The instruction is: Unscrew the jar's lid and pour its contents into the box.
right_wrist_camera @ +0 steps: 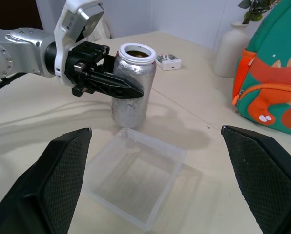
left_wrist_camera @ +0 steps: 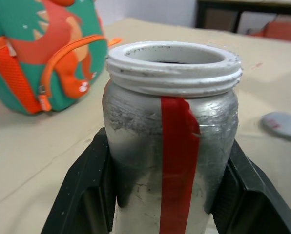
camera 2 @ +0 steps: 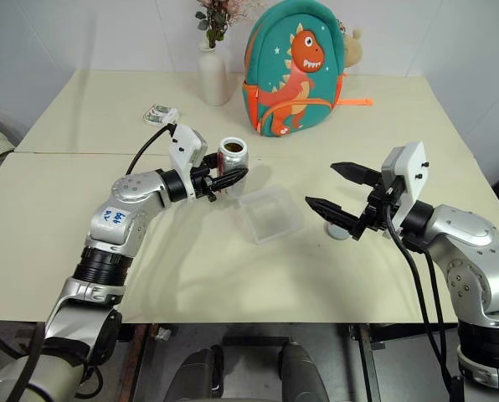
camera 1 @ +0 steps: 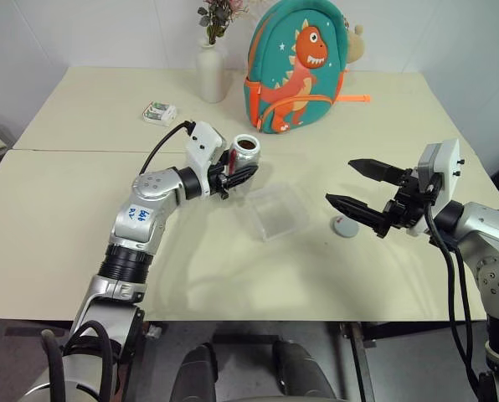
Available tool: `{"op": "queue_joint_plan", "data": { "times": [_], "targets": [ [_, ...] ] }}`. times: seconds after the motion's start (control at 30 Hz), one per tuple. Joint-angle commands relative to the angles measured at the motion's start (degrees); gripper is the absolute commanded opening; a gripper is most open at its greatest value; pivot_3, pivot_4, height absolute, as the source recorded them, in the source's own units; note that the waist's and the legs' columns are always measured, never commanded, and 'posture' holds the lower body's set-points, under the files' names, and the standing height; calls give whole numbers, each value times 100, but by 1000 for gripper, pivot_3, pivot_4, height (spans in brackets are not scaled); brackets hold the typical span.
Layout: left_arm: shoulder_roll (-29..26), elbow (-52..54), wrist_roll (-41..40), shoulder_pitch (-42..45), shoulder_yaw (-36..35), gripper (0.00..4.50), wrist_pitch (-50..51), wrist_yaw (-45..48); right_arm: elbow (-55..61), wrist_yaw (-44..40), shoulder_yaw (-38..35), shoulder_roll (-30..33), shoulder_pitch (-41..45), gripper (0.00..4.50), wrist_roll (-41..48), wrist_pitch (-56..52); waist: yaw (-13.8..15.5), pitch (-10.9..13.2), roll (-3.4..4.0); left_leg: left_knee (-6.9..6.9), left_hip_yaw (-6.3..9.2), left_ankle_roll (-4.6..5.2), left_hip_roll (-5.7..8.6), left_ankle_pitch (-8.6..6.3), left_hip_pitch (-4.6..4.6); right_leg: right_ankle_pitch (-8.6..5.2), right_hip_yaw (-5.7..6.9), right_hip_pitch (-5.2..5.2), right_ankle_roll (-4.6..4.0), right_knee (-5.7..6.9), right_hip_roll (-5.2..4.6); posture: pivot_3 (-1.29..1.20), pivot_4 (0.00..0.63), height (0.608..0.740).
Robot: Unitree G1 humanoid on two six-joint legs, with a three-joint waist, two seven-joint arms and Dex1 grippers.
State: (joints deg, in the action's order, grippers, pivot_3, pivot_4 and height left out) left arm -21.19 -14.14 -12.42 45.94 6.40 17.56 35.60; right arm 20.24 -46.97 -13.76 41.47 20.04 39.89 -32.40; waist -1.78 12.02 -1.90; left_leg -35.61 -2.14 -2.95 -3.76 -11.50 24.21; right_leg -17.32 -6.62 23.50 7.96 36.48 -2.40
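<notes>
The jar's (camera 1: 246, 154) lower body is sitting behind the left gripper's (camera 1: 239, 177) black fingers in the head views, so whether its base is touching the table (camera 1: 57, 218) cannot be told from there; in the right wrist view it is being held upright in the air by the box's (right_wrist_camera: 135, 178) far edge, its open mouth showing something dark inside. The contents themselves are too dim to make out. In the left wrist view the jar's bottom is running off the picture's edge, a single red strip going down its silvery side below a white threaded rim.

The left gripper is clamping the jar at mid-height, one finger on each side. The right gripper (camera 1: 360, 189) is hanging spread wide, holding nothing, near the box's right side and above the lid (camera 1: 346, 226), which is lying flat on the table and partly hiding behind the lower finger.

Counting: one jar, one lid, one clear square box, lying empty between the two grippers. Farther back are standing one dinosaur backpack (camera 1: 298, 69), one white vase (camera 1: 210, 74) whose flowers are cut off at the top, and one small white-and-green packet (camera 1: 160, 111).
</notes>
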Motion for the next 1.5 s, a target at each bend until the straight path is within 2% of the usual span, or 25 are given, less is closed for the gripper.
{"op": "queue_joint_plan", "data": {
  "times": [0.03,0.1,0.2,0.27,0.33,0.47,0.6,0.77,0.97,1.17,1.3,1.43,1.5],
  "targets": [
    [-563,-131,2479,585,1008,2004,-2250,-1218,142,36,-80,-24,74,4480,42,110,1,1,-1,3,0,0,0,0,0,0,-1,0,0,-3,0,0,150,740],
    [-835,-360,3608,852,1433,2004,-3197,-2023,136,57,-85,-46,87,4480,44,104,1,1,-2,8,0,-1,0,0,2,1,-3,3,1,-10,0,0,150,740],
    [-1361,-582,5894,1523,2376,2004,-4153,-3639,101,118,-85,-128,137,4480,77,96,21,1,-2,21,-4,-2,2,-1,5,6,-9,2,7,-33,-1,0,150,740],
    [-1423,-817,6994,1833,2866,2004,-4203,-4528,85,155,-64,-204,193,4480,84,98,24,0,-1,32,-9,-2,6,-1,7,15,-13,-1,16,-52,-3,0,150,740],
    [-1353,-1026,7642,1994,3132,2004,-4127,-5176,66,176,-40,-259,247,4480,73,100,28,0,-1,34,-15,-1,9,-5,8,15,-15,-1,18,-57,-6,0,150,740],
    [-1151,-1263,8467,2185,3563,2004,-4144,-5978,45,220,-32,-353,333,4480,79,78,22,0,-1,45,-16,-1,7,-7,14,13,-14,16,15,-52,-3,0,150,740],
    [-1105,-1445,9276,2286,3892,2004,-3751,-6321,6,274,-106,-410,378,4480,122,59,18,0,-1,48,-17,-1,6,-7,22,11,-14,24,13,-50,-2,0,150,740],
    [-1111,-1508,9565,2323,3944,2004,-3582,-6563,-20,369,-138,-502,427,4480,202,44,25,0,-1,46,-18,-1,6,-7,19,11,-14,23,14,-44,-2,0,150,740],
    [-1172,-1376,9017,2172,3604,2004,-3860,-6190,-102,342,-70,-536,497,4480,202,58,28,0,-1,46,-19,-1,6,-7,21,12,-13,23,15,-45,-3,0,150,740],
    [-1344,-1273,7765,1922,2927,2004,-4348,-5339,-164,291,-63,-524,519,4480,208,62,18,0,-1,44,-19,-1,6,-6,18,12,-14,23,14,-37,-3,0,150,740],
    [-1239,-1126,5264,1289,1633,2004,-4293,-3895,-70,232,-24,-494,429,4480,257,-16,18,0,0,44,-21,-2,3,-6,15,11,-13,23,13,-29,-3,0,150,740],
    [-688,-805,2594,686,129,2004,-2354,-1997,-12,101,30,-386,380,4480,268,-90,19,0,0,31,-19,0,3,-3,14,9,-8,22,10,-9,-3,0,150,740],
    [-566,-447,1771,420,-372,2004,-1522,-1422,3,10,75,-318,378,4480,253,-118,-1,0,0,21,-17,1,3,-1,12,9,-8,21,10,3,-2,0,150,740]
  ]
}}
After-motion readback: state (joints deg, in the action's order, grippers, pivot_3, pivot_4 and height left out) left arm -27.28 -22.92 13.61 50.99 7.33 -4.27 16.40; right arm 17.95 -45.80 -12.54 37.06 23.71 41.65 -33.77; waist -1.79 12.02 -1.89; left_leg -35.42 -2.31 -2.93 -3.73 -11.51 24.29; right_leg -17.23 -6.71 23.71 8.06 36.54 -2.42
